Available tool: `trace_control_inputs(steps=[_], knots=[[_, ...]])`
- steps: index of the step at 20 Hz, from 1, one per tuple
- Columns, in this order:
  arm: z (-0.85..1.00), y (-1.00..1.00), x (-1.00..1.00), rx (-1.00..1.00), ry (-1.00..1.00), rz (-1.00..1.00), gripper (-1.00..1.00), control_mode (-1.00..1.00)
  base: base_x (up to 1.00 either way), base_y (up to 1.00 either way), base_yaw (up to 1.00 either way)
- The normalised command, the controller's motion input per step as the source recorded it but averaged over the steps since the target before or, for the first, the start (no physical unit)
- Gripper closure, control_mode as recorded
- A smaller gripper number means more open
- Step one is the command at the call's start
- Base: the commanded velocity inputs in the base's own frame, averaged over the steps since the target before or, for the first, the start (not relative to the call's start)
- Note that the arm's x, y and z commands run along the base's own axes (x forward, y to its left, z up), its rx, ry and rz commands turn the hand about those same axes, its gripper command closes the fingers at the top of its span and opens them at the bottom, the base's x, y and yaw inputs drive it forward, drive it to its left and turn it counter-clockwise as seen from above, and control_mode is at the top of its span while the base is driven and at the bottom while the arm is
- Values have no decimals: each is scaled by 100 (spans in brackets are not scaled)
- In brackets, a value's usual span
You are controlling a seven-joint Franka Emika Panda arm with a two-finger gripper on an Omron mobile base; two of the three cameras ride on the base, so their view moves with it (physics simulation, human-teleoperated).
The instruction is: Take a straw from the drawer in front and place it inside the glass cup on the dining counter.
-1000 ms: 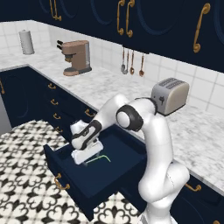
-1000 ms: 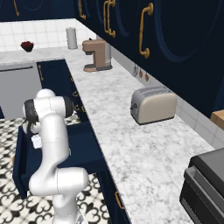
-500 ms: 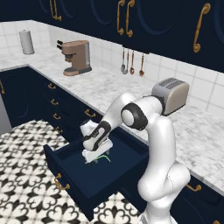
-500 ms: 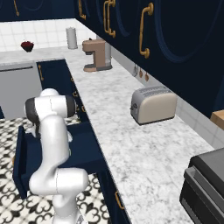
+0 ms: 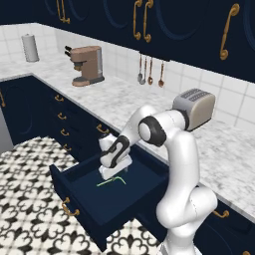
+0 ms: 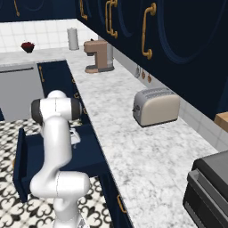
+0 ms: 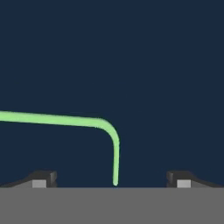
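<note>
The navy drawer [image 5: 84,211] stands pulled open below the marble worktop, its brass pull [image 5: 69,209] at the front. On its floor lies the thin light-green straw [image 5: 112,182], which has a bent end. My gripper [image 5: 113,175] reaches down into the drawer just above the straw. In the hand view the straw [image 7: 78,122] runs in from the left and bends down between my two fingertips [image 7: 41,179], which stand wide apart; the gripper [image 7: 112,181] is open with the straw's short leg midway between them. In the right base view the arm hides most of the drawer [image 6: 26,156].
A toaster [image 5: 195,108] and a coffee machine [image 5: 85,64] stand on the marble worktop [image 5: 124,99]. Utensils [image 5: 149,72] hang on the tiled wall. Navy lower drawers [image 5: 60,124] lie to the left, patterned floor tiles [image 5: 30,199] in front.
The hand has moved toward the back of the drawer and a little to the right, closing in on the straw. The straw has not moved.
</note>
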Motion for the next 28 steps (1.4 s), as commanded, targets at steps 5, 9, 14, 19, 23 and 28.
trace_control_inputs(steps=[5,9,14,19,23,28], knots=[[-31,0,5,5,0,6,-100,-100,0,0,0],[-20,0,0,2,0,9,-100,-100,0,0,0],[-25,0,7,1,0,8,-100,-100,0,0,0],[-33,0,8,4,0,8,-100,-100,0,0,0],[-42,0,1,7,0,9,100,-100,0,0,0],[-47,1,-5,8,0,8,100,-100,0,0,0]])
